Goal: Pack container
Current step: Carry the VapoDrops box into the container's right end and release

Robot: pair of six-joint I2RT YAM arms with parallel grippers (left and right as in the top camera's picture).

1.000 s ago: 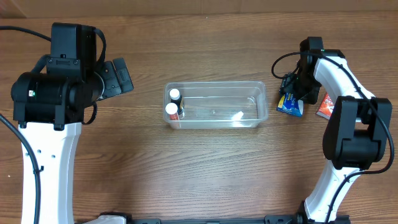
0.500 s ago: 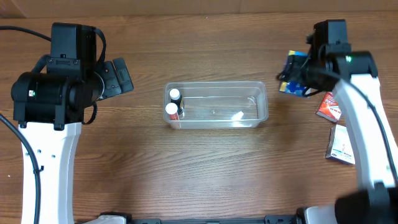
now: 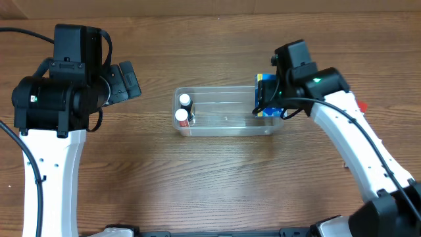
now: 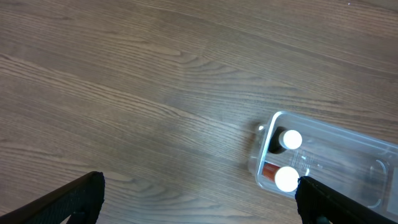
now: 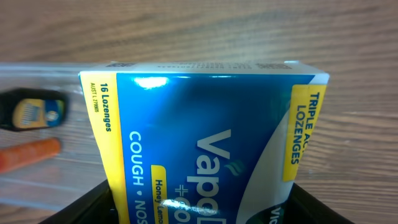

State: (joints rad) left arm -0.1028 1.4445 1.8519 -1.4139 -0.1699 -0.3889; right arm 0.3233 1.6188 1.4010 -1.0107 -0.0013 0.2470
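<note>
The clear plastic container (image 3: 227, 92) sits mid-table with two white-capped bottles (image 3: 183, 110) at its left end; both show in the left wrist view (image 4: 287, 158). My right gripper (image 3: 268, 99) is shut on a blue and yellow lozenge box (image 3: 266, 84) and holds it over the container's right end. The box (image 5: 205, 143) fills the right wrist view, with the container's far part (image 5: 37, 81) behind it. My left gripper (image 4: 199, 202) is open and empty, above bare table left of the container (image 4: 367, 146).
A small red item (image 3: 362, 105) peeks out from behind the right arm at the right side of the table. The left arm (image 3: 66, 85) stands at the left side.
My right gripper has lifted the lozenge box off the table at the right and carried it left, to over the container's right end. The left arm has not moved.
</note>
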